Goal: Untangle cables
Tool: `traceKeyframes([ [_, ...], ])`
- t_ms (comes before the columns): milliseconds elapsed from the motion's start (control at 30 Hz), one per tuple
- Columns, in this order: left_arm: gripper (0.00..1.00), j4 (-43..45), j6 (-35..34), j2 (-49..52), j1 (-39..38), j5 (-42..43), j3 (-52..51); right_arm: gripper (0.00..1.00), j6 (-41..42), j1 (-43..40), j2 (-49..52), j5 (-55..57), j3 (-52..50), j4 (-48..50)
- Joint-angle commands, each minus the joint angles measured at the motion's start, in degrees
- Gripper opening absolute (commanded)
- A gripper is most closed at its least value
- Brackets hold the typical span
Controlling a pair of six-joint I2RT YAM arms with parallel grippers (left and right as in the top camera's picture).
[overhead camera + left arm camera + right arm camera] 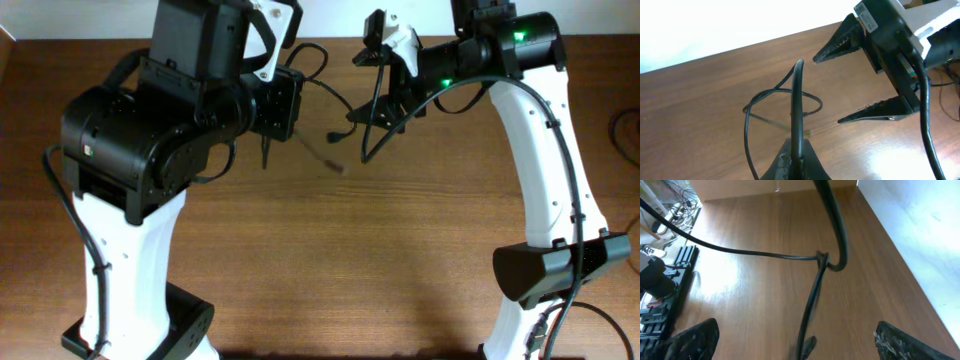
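Untangling looks barely begun: the thin black cables (798,95) cross in tangled loops, lifted above the brown desk (700,100), mid-frame in the left wrist view. The left fingers (785,161) pinch one loop at bottom centre. The right fingers (695,339) gape wide, holding nothing, a strand hanging between them.

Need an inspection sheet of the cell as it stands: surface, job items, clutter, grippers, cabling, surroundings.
Surface: brown wood table, some glare patches.
Job's things: thin black cables, looped, lifted off the table between the two arms; one loose end is too blurred to read.
Clutter: loose dark cable on the table at the right edge of the overhead view.
Grippers: left gripper shut on a cable; right gripper wide open, a cable passing between its fingers, ungripped.
Cables: thick arm wires hang off the right arm.
Surroundings: pale wall behind the table; loose wires and gear past one edge.
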Motion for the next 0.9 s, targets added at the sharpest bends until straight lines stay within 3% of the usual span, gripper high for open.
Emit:
traceKeyframes([
  [0,0.00,1.40,1.14,-3.17,0.04,1.81,1.11,0.99,1.60,0.00,-0.63,-1.38,0.52,2.36],
  [33,0.00,1.38,1.14,-3.65,0.04,3.98,1.11,0.99,7.08,-0.02,-0.63,-1.33,0.52,5.60],
  [167,0.00,0.90,1.14,-4.09,0.04,11.61,1.11,0.99,45.18,0.07,-0.63,1.92,0.52,26.49],
  [233,0.00,0.96,1.18,-4.09,0.04,11.43,1.11,0.99,50.95,0.76,-0.63,1.84,0.52,28.02],
  [433,0.00,1.07,2.43,-4.09,0.04,6.49,1.11,0.99,52.39,6.38,-0.63,6.69,0.52,27.54],
  [533,0.00,1.25,2.38,-4.02,0.17,-8.37,1.05,0.99,52.35,4.13,-0.63,7.98,0.55,27.08],
  [633,0.00,6.19,2.38,-3.56,1.64,-7.06,1.05,0.99,51.93,0.24,-0.63,-0.98,0.55,27.10],
  [733,0.00,12.26,-0.46,-1.66,1.64,-7.02,1.05,0.99,45.09,0.59,-0.63,-11.89,0.55,26.75],
  [867,0.00,15.58,-4.52,-0.04,1.09,1.46,1.05,0.99,41.99,1.57,-0.63,-11.87,0.55,28.50],
])
